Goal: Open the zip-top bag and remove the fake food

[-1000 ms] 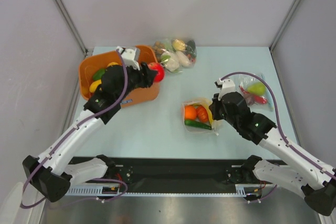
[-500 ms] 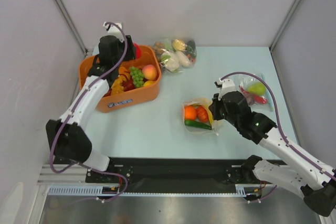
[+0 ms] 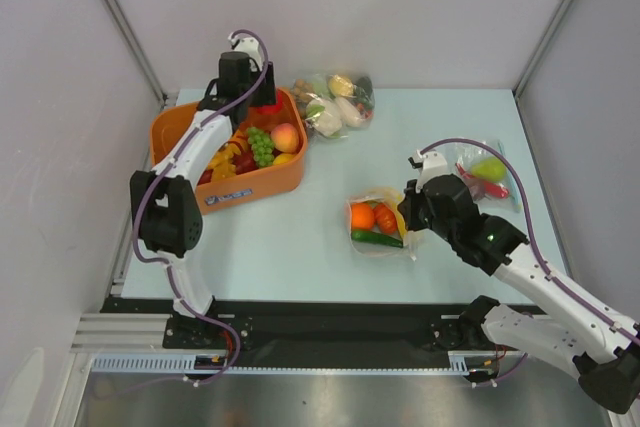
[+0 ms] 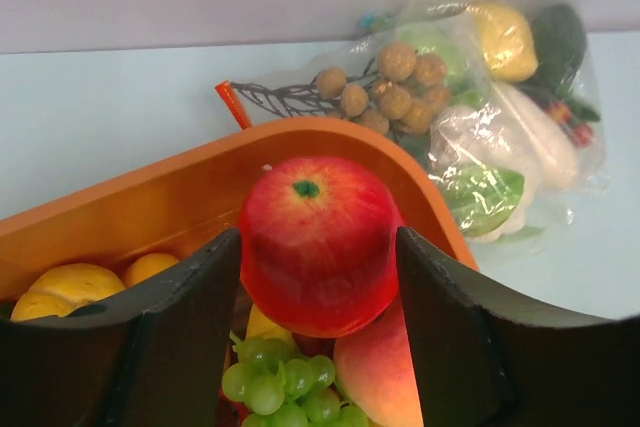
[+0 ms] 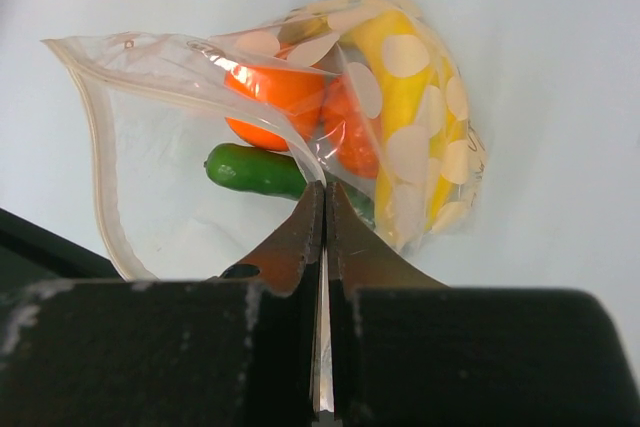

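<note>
Zip-top bag [image 3: 378,219] lies on the counter [image 3: 300,237] before the right arm, its mouth apparently open and orange, green and yellow fake food [image 5: 270,97] inside; the right tool [image 5: 325,187] is pinched fully shut on a fold of its film. Left tool [image 4: 318,247] hangs over the orange bin [image 4: 120,207] with the red apple [image 4: 315,237] between widely spread fingers. Released there, the apple could strike the rim and roll out, and the thin film could slip from the right pinch.
</note>
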Tool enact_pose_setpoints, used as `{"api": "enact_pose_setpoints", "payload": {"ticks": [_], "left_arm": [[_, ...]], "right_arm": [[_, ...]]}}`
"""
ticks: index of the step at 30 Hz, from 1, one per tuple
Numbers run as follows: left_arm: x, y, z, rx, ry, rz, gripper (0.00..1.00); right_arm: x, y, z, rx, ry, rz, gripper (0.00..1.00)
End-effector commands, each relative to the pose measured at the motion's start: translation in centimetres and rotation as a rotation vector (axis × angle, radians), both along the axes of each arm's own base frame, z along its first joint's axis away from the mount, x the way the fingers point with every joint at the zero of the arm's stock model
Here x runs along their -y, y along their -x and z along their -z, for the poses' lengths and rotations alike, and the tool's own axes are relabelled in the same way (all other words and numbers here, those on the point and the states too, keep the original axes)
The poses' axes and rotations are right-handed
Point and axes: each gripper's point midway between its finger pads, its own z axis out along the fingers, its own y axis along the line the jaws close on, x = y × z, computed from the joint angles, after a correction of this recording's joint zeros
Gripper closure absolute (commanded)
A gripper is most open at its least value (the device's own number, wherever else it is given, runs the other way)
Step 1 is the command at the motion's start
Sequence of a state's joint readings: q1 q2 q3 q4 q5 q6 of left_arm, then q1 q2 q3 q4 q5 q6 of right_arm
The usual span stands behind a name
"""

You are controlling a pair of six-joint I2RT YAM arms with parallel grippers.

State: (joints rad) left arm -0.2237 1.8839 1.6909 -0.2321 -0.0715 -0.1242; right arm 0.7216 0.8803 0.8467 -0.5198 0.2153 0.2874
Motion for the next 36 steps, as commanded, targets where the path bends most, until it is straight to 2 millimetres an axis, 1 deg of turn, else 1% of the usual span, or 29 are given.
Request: {"api": "enact_pose_setpoints", "payload": {"ticks": [1, 4, 8, 11, 12, 13, 15, 16, 18, 19, 21, 22, 23, 24, 25, 26, 27, 28, 29, 30, 31, 33, 34, 35, 36], "left_arm": [[-0.2, 0.0, -2.0, 0.044, -0.003, 0.011, 0.32], [-0.5, 0.3, -2.2, 0.041, -0.018, 0.01, 0.28], [-0.8, 1.0, -2.8, 0.049, -0.028, 0.005, 0.27], [-0.8, 2.2, -4.4, 0.083, -0.009, 0.011, 0.29], [-0.8, 2.9, -6.2, 0.127, 0.004, 0.009, 0.29], [-0.5, 3.6, -6.1, 0.128, 0.006, 0.017, 0.29], [0.0, 4.6, -7.4, 0.163, 0.011, 0.028, 0.3], [0.7, 5.9, -8.4, 0.186, 0.011, 0.048, 0.3], [1.6, 7.3, -9.8, 0.222, 0.011, 0.067, 0.3], [2.8, 8.8, -10.6, 0.245, 0.009, 0.102, 0.3], [4.0, 10.4, -11.7, 0.283, 0.004, 0.121, 0.31], [5.8, 11.6, -11.5, 0.283, -0.009, 0.166, 0.3], [6.3, 12.8, -12.5, 0.308, -0.008, 0.185, 0.31], [7.0, 13.5, -12.4, 0.306, -0.017, 0.199, 0.31], [8.7, 14.6, -12.6, 0.313, -0.024, 0.246, 0.31], [9.4, 15.5, -12.9, 0.322, -0.02, 0.276, 0.31], [10.2, 16.2, -12.8, 0.318, -0.018, 0.299, 0.31], [11.8, 17.3, -12.3, 0.307, -0.014, 0.35, 0.31], [12.4, 18.1, -12.3, 0.31, -0.007, 0.376, 0.31], [13.1, 18.8, -11.5, 0.296, -0.01, 0.4, 0.32], [14.4, 19.9, -11.3, 0.293, -0.004, 0.444, 0.32], [15.7, 21.3, -10.7, 0.295, -0.021, 0.518, 0.32], [17.2, 22.6, -10.5, 0.296, -0.029, 0.587, 0.32], [17.8, 23.4, -10.2, 0.291, -0.04, 0.622, 0.33], [18.9, 24.6, -10.0, 0.297, -0.063, 0.68, 0.33]], "right_arm": [[0.5, -0.1, -1.6, 0.032, -0.017, 0.014, 1.0], [0.6, 0.0, -1.4, 0.028, -0.01, 0.015, 1.0], [0.6, -0.1, -1.3, 0.029, -0.013, 0.018, 1.0], [0.6, -0.1, -1.4, 0.032, -0.012, 0.02, 1.0], [0.6, -0.1, -1.4, 0.032, -0.013, 0.02, 1.0], [0.7, -0.2, -1.6, 0.038, -0.014, 0.024, 1.0], [0.5, -0.3, -1.7, 0.039, -0.015, 0.019, 1.0], [0.5, -0.3, -1.8, 0.039, -0.018, 0.02, 1.0], [0.4, -0.4, -1.8, 0.04, -0.02, 0.019, 1.0], [0.3, -0.4, -1.9, 0.041, -0.022, 0.017, 1.0], [0.1, -0.4, -1.8, 0.036, -0.027, 0.011, 1.0], [0.0, -0.4, -1.9, 0.036, -0.033, 0.008, 1.0], [-0.1, -0.4, -1.8, 0.034, -0.035, 0.004, 1.0], [-0.2, -0.5, -1.8, 0.031, -0.038, 0.005, 1.0], [-0.3, -0.4, -1.7, 0.028, -0.039, 0.001, 1.0], [-0.4, -0.4, -1.7, 0.028, -0.041, -0.001, 1.0], [-0.5, -0.5, -1.6, 0.026, -0.045, 0.0, 1.0], [-0.5, -0.5, -1.5, 0.022, -0.045, -0.001, 1.0], [-0.6, -0.4, -1.5, 0.021, -0.049, -0.004, 1.0], [-0.7, -0.5, -1.5, 0.019, -0.052, -0.004, 1.0], [-0.7, -0.5, -1.4, 0.015, -0.051, -0.004, 1.0], [-0.8, -0.5, -1.5, 0.017, -0.055, -0.007, 1.0], [-0.8, -0.5, -1.4, 0.016, -0.055, -0.005, 1.0], [-0.8, -0.5, -1.4, 0.014, -0.054, -0.006, 1.0], [-0.8, -0.5, -1.4, 0.016, -0.055, -0.003, 1.0]]}}
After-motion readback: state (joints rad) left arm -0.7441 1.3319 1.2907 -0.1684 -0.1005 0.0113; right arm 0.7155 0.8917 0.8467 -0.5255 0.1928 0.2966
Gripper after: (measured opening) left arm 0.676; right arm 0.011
